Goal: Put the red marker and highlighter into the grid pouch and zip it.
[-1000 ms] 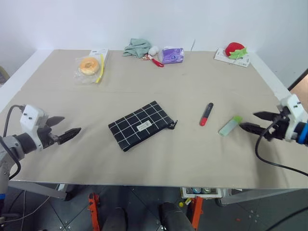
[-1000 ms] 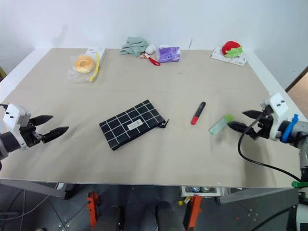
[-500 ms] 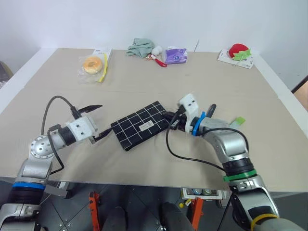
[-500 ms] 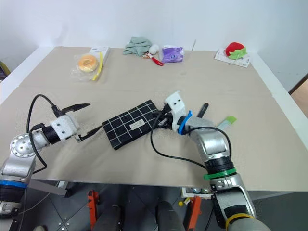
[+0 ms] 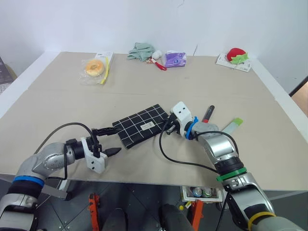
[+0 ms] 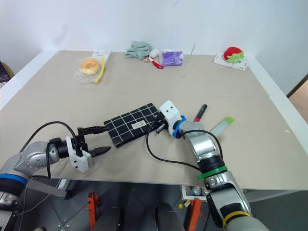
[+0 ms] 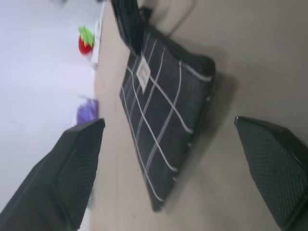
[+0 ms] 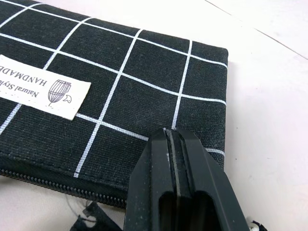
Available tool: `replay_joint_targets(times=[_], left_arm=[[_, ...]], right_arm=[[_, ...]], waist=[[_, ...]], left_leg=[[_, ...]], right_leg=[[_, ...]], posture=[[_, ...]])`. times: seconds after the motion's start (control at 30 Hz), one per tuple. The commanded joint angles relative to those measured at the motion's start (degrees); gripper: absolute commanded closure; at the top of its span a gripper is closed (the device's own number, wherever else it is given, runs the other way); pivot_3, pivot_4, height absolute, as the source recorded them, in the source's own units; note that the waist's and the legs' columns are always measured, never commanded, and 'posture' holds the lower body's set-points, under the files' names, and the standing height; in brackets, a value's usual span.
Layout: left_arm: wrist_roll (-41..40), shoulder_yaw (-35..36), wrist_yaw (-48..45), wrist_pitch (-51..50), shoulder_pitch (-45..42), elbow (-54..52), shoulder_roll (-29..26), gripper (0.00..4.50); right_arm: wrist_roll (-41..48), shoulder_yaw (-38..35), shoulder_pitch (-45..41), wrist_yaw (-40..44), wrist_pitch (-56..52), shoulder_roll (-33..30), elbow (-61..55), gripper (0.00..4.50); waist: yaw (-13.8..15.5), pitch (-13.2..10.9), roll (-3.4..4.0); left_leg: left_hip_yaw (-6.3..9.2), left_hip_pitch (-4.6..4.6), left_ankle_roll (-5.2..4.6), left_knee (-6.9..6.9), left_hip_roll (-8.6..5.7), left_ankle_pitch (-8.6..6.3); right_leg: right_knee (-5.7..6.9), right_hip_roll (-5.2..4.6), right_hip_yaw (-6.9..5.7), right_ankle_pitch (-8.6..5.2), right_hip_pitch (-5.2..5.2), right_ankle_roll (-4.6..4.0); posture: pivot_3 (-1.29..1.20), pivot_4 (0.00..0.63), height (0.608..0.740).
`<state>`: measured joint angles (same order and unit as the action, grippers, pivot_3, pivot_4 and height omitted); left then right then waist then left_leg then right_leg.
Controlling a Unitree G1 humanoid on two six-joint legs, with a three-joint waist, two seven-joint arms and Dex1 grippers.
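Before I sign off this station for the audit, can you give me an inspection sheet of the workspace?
Surface: beige table, flat.
Job's things: grid pouch zipped shut; red marker and highlighter lie outside it.
Clutter: bagged donut, green cloth, purple packet, strawberry toy along the far edge.
End effectors: left end effector open at the pouch's near end; right end effector shut at its zipper end.
Cables: black cable loops on the table.
Surroundings: white wall.

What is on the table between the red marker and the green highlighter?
Nothing: in the left eye view, just bare table lies between the red marker and the green highlighter.
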<state>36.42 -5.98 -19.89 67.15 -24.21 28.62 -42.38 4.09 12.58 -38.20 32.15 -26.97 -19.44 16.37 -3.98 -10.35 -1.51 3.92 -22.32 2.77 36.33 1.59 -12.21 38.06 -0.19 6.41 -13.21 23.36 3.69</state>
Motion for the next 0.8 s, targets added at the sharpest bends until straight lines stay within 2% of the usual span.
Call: replay_joint_targets(times=[0.03,0.27,0.53,0.57,0.6,0.63,0.7,0.8], left_arm=[[6.9,-3.1,7.1,0.6,-3.1,3.2,1.5,0.0],[14.0,-10.4,17.3,0.0,-9.7,10.7,3.7,0.0],[16.9,-18.1,22.2,-1.1,-16.3,17.2,5.9,0.0],[16.9,-18.7,22.6,-1.1,-16.8,17.6,5.9,0.4],[16.7,-19.3,22.9,-1.1,-17.1,18.1,5.9,0.54],[16.6,-19.8,23.2,-1.1,-17.4,18.5,5.8,0.92],[16.0,-20.6,23.1,-1.5,-17.9,19.5,5.7,2.02],[15.5,-21.5,23.3,-1.6,-18.4,20.2,5.5,3.39]], right_arm=[[-0.9,0.1,1.2,0.0,-1.5,0.4,0.1,4.41],[-1.2,-0.1,2.1,0.5,-2.5,0.7,-2.0,4.41],[-1.5,-0.7,2.7,0.4,-3.1,1.0,-3.5,4.41],[-1.5,-0.9,2.8,0.3,-3.2,1.1,-3.6,4.5],[-1.5,-0.9,2.8,0.2,-3.2,1.1,-3.8,4.5],[-1.5,-1.0,2.9,0.2,-3.3,1.1,-3.9,4.5],[-1.5,-1.2,3.0,0.1,-3.5,1.2,-4.4,4.5],[-1.5,-1.3,3.1,0.1,-3.6,1.2,-4.7,4.5]], waist=[[0.0,0.1,0.05],[-0.1,0.2,0.15],[0.1,0.4,0.29],[0.1,0.4,0.32],[0.1,0.4,0.34],[0.0,0.4,0.34],[0.0,0.4,0.33],[0.1,0.5,0.45]], left_leg=[[0.0,0.0,0.0,0.0,0.01,0.0],[0.03,-0.01,0.0,-0.03,0.0,0.0],[0.07,0.0,0.0,-0.01,-0.06,0.0],[0.07,0.0,0.0,-0.02,-0.06,0.0],[0.07,0.0,0.0,-0.03,-0.06,0.0],[0.07,0.0,0.0,-0.04,-0.06,0.0],[0.07,-0.02,0.0,-0.05,-0.06,-0.01],[0.09,-0.03,0.0,-0.05,-0.06,-0.01]], right_leg=[[0.0,0.0,-0.01,0.0,0.0,0.01],[0.01,0.0,-0.02,-0.03,-0.01,0.09],[0.0,-0.02,-0.03,-0.04,-0.06,0.14],[0.0,-0.02,-0.03,-0.05,-0.06,0.14],[0.0,-0.02,-0.03,-0.05,-0.05,0.15],[0.0,-0.02,-0.03,-0.06,-0.04,0.15],[0.0,-0.02,-0.03,-0.07,-0.02,0.15],[0.0,-0.03,-0.05,-0.09,-0.04,0.16]], posture=[[0.0,0.15,0.734],[0.0,0.15,0.734],[0.0,0.15,0.734],[0.0,0.15,0.734],[0.0,0.15,0.734],[0.0,0.15,0.734],[0.0,0.15,0.734],[0.0,0.15,0.734]])
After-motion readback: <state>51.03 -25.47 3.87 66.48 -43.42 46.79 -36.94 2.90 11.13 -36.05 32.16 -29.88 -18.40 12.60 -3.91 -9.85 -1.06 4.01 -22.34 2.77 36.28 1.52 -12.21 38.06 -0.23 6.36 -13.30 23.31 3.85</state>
